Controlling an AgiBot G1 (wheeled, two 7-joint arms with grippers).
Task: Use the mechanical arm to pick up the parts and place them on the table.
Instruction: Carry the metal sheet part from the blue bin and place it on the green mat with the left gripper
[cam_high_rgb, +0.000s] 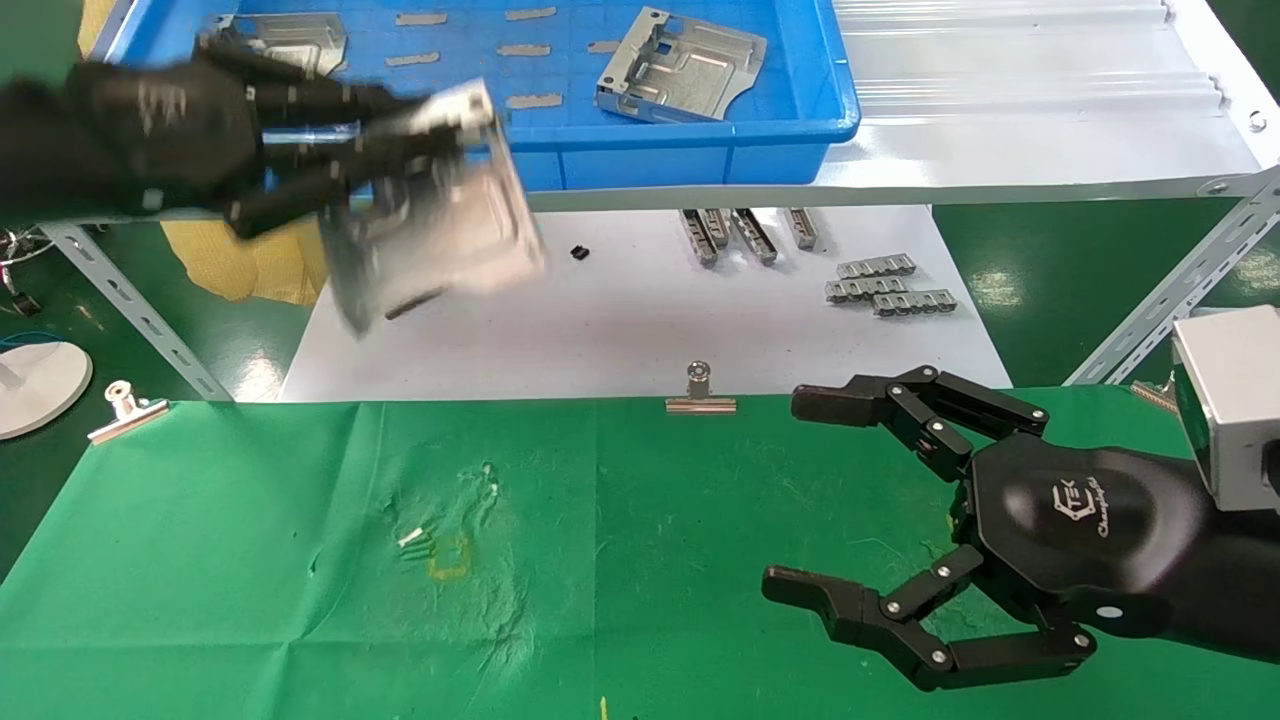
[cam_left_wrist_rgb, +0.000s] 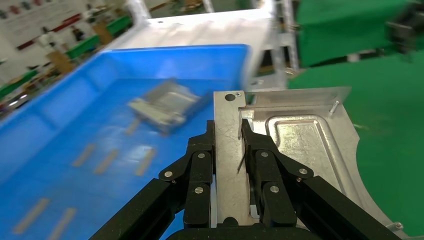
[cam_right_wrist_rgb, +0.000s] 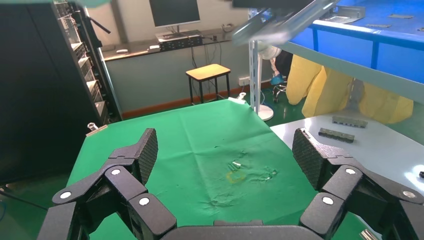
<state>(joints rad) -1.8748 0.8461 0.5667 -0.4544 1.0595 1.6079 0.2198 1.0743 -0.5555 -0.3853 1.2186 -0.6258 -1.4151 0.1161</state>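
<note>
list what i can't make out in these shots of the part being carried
- Carried part: motion-blurred in the head view, so its slots and edges smear; the left wrist view shows only one face, cut off by the frame edge.
- Left gripper: blurred in the head view; its grip reads only from the left wrist view.
- Second part in the blue bin: blurred in the left wrist view.
- Right gripper: arm cut off by the frame edge.

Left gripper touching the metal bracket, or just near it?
Touching. The left wrist view shows the left gripper with both fingers clamped on the bracket wall, no gap.
</note>
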